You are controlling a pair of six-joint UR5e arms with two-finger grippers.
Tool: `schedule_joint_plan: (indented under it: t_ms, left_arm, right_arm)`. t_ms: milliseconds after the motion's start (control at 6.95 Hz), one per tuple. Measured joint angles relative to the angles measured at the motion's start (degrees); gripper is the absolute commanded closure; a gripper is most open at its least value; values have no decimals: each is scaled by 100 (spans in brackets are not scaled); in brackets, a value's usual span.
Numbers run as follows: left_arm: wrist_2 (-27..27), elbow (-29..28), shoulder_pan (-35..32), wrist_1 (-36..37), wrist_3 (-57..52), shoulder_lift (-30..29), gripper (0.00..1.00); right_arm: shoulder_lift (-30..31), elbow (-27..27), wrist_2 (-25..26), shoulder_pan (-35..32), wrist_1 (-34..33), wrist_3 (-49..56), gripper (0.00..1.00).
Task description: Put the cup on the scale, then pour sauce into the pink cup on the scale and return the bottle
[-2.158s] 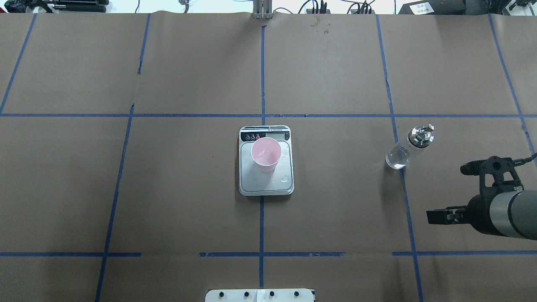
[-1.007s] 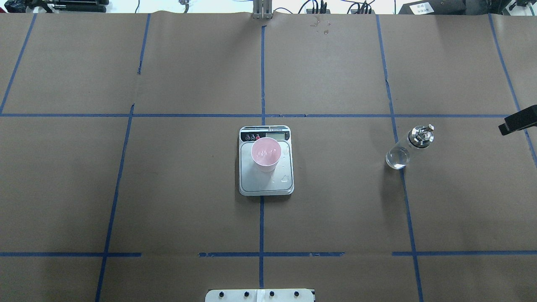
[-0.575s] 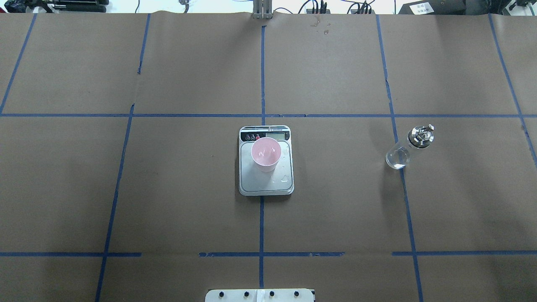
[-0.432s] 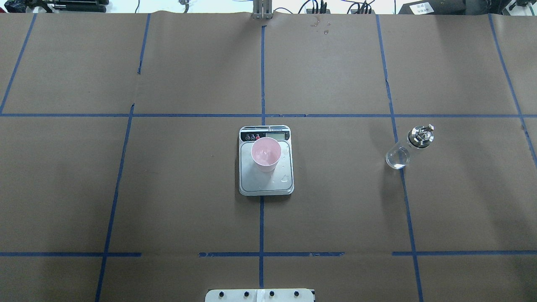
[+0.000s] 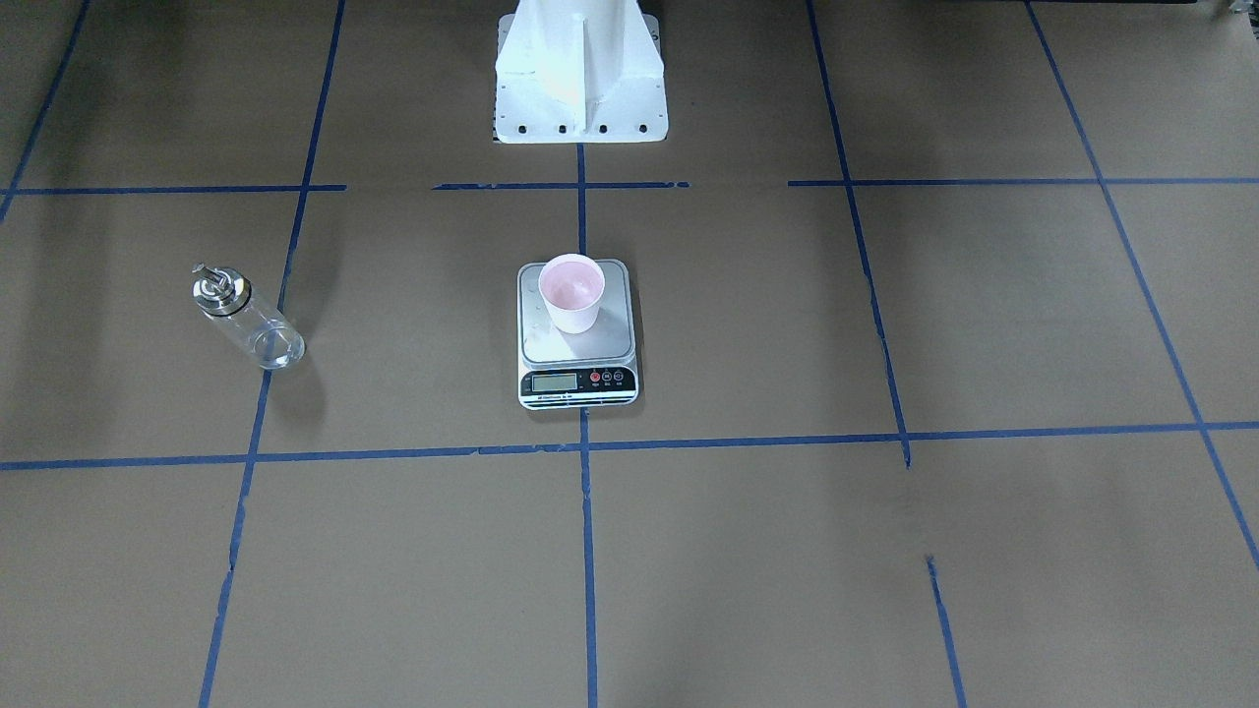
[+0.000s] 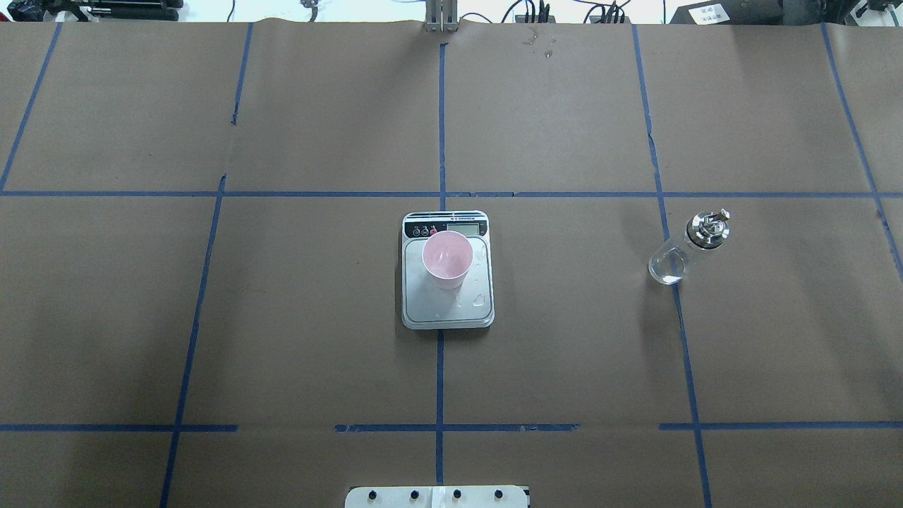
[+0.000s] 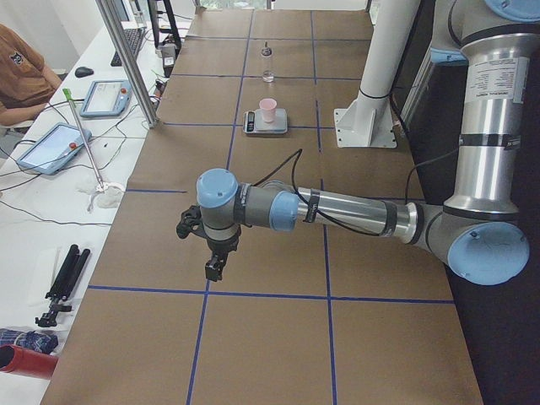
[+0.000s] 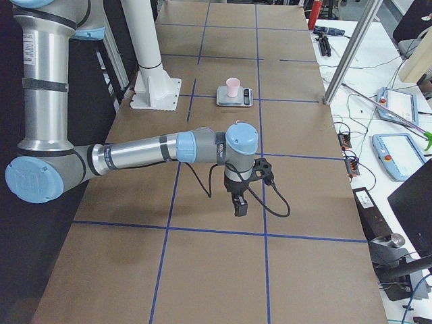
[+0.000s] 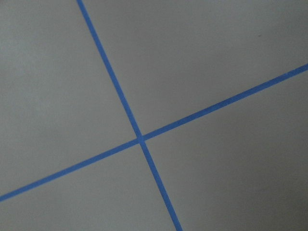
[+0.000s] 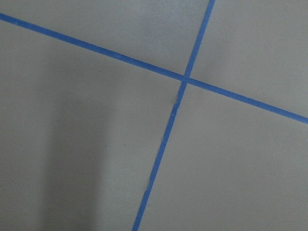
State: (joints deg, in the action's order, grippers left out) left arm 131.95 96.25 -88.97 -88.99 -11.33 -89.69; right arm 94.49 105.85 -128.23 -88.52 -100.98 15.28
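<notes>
The pink cup (image 6: 446, 259) stands upright on the scale (image 6: 447, 307) at the table's middle; both also show in the front-facing view, cup (image 5: 571, 292) on scale (image 5: 577, 339). The glass bottle (image 6: 686, 247) with its metal cap stands upright on the table to the right, apart from the scale; it also shows in the front-facing view (image 5: 246, 318). The sauce is barely visible in it. My left gripper (image 7: 214, 268) shows only in the exterior left view, far from the scale, over the table's left end. My right gripper (image 8: 240, 205) shows only in the exterior right view, over the right end. I cannot tell whether either is open or shut.
The brown paper table cover is marked with blue tape lines (image 6: 441, 127). The robot's white base (image 5: 579, 74) stands behind the scale. Small droplets lie on the scale platform (image 6: 480, 300). An operator sits beside the table in the exterior left view (image 7: 21, 67). Both wrist views show only paper and tape.
My right arm has pulled away from the bottle and left the overhead view to the right. The cup, scale and bottle have not moved.
</notes>
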Motion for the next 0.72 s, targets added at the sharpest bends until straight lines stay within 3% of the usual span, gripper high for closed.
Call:
schedule_joint_plan:
  t_ms: [288, 719]
  left_arm:
    - [168, -346, -169, 31, -531, 153, 0]
    - [189, -416, -207, 39, -795, 163, 0]
  right_arm:
    - [70, -408, -139, -37, 2, 11, 0]
    - [114, -872, -537, -191, 14, 19, 0]
